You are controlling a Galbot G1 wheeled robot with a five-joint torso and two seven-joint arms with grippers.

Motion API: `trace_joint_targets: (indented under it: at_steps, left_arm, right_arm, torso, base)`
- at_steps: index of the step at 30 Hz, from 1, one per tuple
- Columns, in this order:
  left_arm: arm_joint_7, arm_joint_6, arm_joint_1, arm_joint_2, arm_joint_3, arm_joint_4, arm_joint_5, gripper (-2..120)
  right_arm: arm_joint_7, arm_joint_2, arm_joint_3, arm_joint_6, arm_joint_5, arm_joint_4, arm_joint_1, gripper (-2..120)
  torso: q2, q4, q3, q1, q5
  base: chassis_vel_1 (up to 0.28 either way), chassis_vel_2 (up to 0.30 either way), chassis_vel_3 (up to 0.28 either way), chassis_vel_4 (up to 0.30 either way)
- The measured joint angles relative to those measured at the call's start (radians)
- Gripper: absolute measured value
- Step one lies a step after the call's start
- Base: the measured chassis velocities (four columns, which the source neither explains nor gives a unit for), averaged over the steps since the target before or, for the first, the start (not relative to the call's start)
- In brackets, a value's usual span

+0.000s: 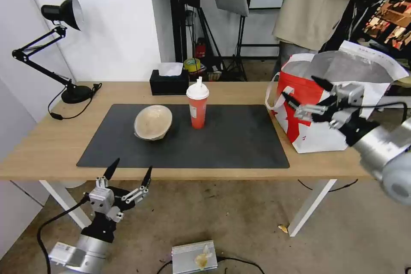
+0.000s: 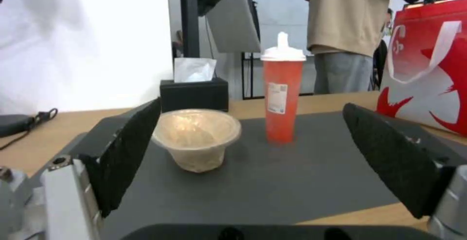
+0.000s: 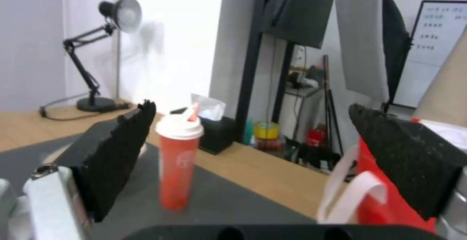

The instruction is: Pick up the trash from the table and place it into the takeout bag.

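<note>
While the left gripper hangs wide open in front of the table edge, the beige bowl stands upright on the mat just left of the upright red cup. Right of the cup, the right gripper spreads empty against the open takeout bag; contents hidden.

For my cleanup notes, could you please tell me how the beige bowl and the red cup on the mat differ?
The beige bowl is low, wide and open-topped, upright on its base; the red cup is tall, narrow and upright, closed by a white lid with a straw. The bowl lies left of the cup. Both rest on the dark mat, apart from each other, and neither is held by a claw.
</note>
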State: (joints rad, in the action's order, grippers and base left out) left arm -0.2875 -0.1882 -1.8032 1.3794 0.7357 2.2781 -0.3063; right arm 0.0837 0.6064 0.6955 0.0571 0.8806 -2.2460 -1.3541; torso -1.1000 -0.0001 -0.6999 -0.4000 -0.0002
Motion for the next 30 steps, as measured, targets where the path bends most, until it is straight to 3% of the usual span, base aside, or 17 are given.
trace_joint_targets:
  at_steps: [7,19,23,30]
  left_arm:
    - [0.003,-0.001,-0.014,-0.017,0.02,0.021,-0.023,100]
    - [0.033,-0.01,-0.016,-0.054,0.045,0.028,-0.051,100]
    - [0.033,-0.019,-0.017,-0.069,0.055,0.026,-0.064,100]
    - [0.031,-0.022,-0.017,-0.08,0.057,0.018,-0.075,100]
  right_arm:
    - [0.002,0.099,-0.043,-0.009,-0.098,-0.027,-0.043,100]
    - [0.078,0.248,-0.063,-0.124,-0.313,-0.005,-0.195,100]
    - [0.105,0.342,-0.081,-0.166,-0.434,0.003,-0.256,100]
    - [0.13,0.434,-0.106,-0.204,-0.523,0.002,-0.316,100]
  torso:
    - [0.0,0.0001,0.0,0.0,0.0]
    - [0.0,0.0,0.0,0.0,0.0]
    - [0.0,0.0,0.0,0.0,0.0002]
    - [0.0,0.0001,0.0,0.0,0.0]
  base:
    - [0.0,0.0,0.0,0.0]
    - [0.0,0.0,0.0,0.0]
    - [0.0,0.0,0.0,0.0]
    - [0.0,0.0,0.0,0.0]
